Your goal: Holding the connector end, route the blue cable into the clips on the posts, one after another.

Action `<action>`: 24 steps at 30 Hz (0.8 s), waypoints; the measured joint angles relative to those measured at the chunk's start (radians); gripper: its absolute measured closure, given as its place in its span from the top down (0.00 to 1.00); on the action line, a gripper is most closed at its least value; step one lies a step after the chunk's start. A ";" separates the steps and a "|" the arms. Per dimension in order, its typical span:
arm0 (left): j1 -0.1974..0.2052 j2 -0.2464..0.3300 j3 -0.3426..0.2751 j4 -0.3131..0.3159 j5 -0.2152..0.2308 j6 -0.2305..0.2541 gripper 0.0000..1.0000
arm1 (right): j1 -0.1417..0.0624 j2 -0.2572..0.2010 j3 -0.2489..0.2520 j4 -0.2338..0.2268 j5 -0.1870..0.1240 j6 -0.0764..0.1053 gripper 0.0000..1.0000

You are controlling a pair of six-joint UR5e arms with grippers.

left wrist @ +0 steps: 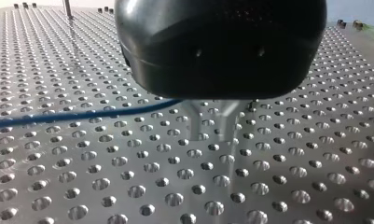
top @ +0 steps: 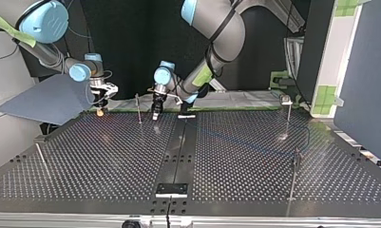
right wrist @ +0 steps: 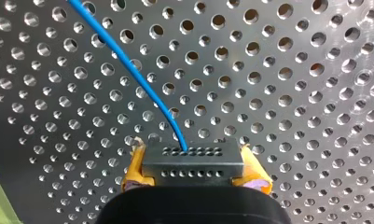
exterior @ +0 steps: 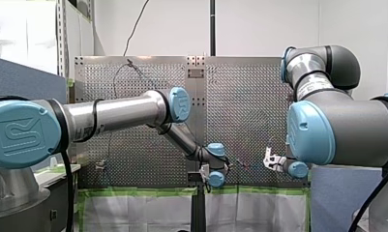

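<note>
My right gripper (right wrist: pixel 194 159) has its jaws shut tight on the grey connector (right wrist: pixel 194 164). A yellow pad (right wrist: pixel 134 165) presses on each side of it. The blue cable (right wrist: pixel 128 68) comes out of the connector and runs away ahead of these jaws, over the tabletop (right wrist: pixel 292 93). My left gripper (left wrist: pixel 212 135) has its jaws open just a little, holding nothing, low over the tabletop. The cable passes just beside them. The blue cap (exterior: pixel 22 133) on my left arm has a logo, but I cannot read it.

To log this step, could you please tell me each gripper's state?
Left gripper: open just a little, holding nothing.
Right gripper: shut on the dark perforated connector block of the thin blue cable.
</note>
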 joint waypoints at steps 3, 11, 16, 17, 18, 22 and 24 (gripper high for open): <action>0.000 0.000 0.000 -0.013 -0.003 0.001 0.81 | 0.000 0.000 0.000 0.003 0.000 -0.002 0.00; -0.008 0.001 0.000 -0.074 -0.036 0.011 1.00 | -0.002 0.000 -0.001 0.018 0.000 -0.009 0.00; -0.018 0.001 0.000 -0.116 -0.044 0.045 1.00 | -0.002 0.001 -0.001 0.020 0.000 -0.009 0.00; -0.020 0.002 0.000 -0.124 -0.047 0.053 1.00 | -0.002 0.001 -0.001 0.020 0.000 -0.008 0.00; -0.023 0.002 0.000 -0.135 -0.052 0.064 1.00 | -0.002 0.001 -0.001 0.020 0.000 -0.008 0.00; -0.032 0.002 0.000 -0.169 -0.076 0.097 1.00 | -0.002 0.001 -0.001 0.021 -0.001 -0.008 0.00; -0.036 0.004 0.000 -0.187 -0.085 0.115 1.00 | -0.002 0.001 -0.001 0.021 -0.001 -0.008 0.00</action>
